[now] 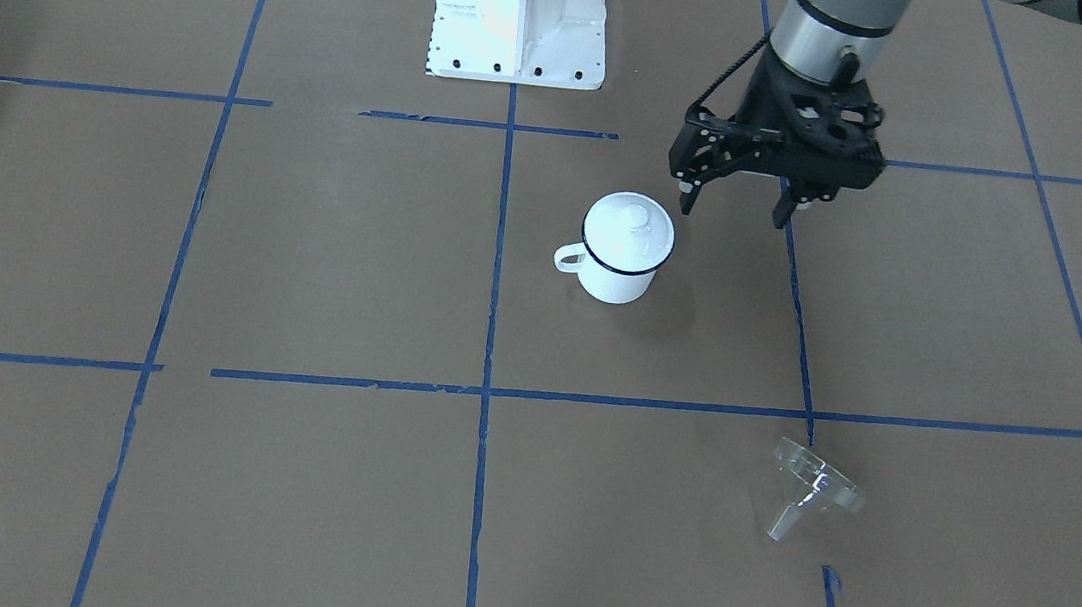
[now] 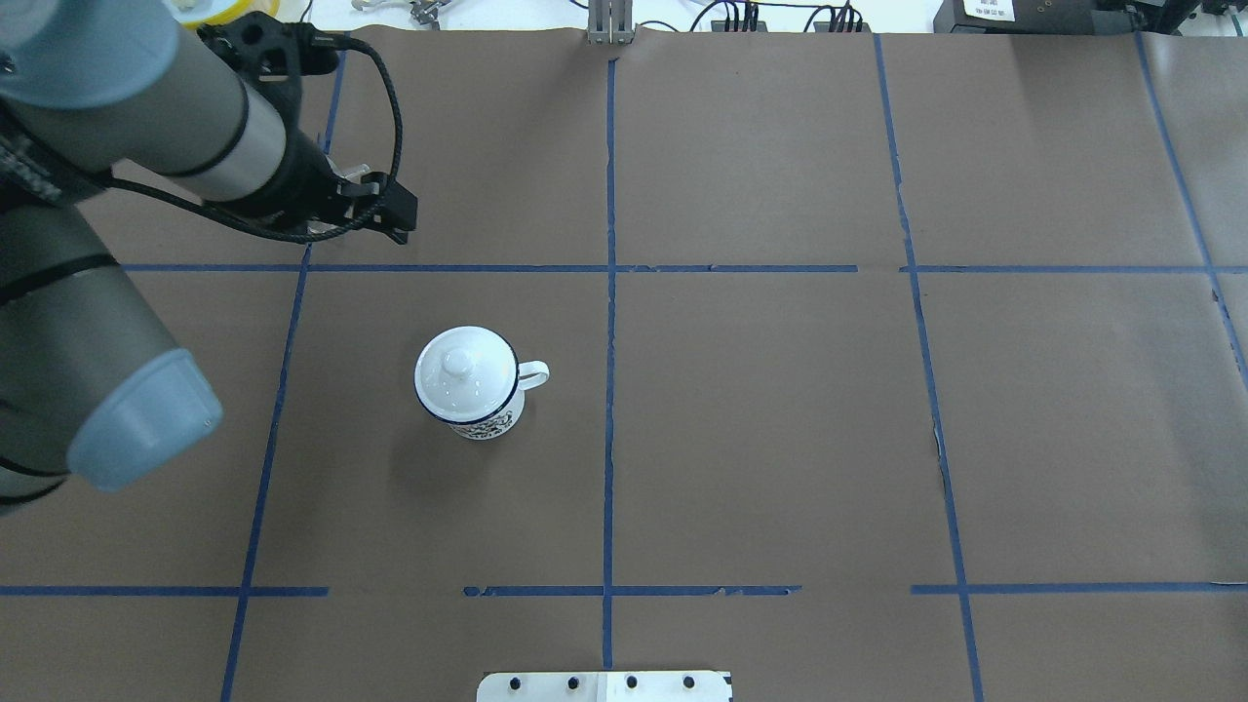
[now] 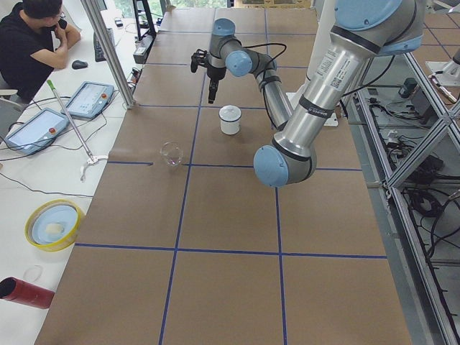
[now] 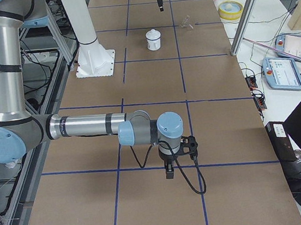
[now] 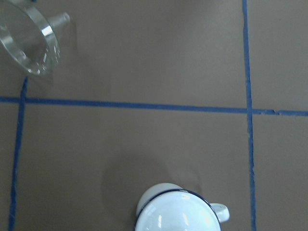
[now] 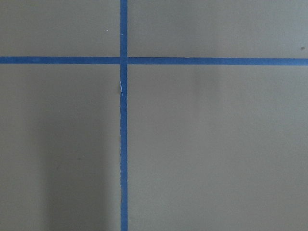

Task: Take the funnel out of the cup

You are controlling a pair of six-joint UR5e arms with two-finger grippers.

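The cup [image 1: 623,252] is a white mug with a dark blue rim, and it stands upright with a white knobbed lid [image 1: 630,224] on it. It also shows in the overhead view [image 2: 468,385] and at the bottom edge of the left wrist view [image 5: 177,214]. The clear funnel [image 1: 813,488] lies on its side on the table, apart from the cup; the left wrist view shows it at top left [image 5: 30,42]. My left gripper [image 1: 733,211] is open and empty, hovering beside the cup. My right gripper [image 4: 170,171] points down far from both; it is empty, but I cannot tell whether it is open.
A white stand [image 1: 521,15] stands behind the cup. Blue tape lines cross the brown table. In the exterior left view an operator [image 3: 32,43] sits at a side desk with tablets, a yellow bowl [image 3: 54,224] and a red cylinder [image 3: 25,291].
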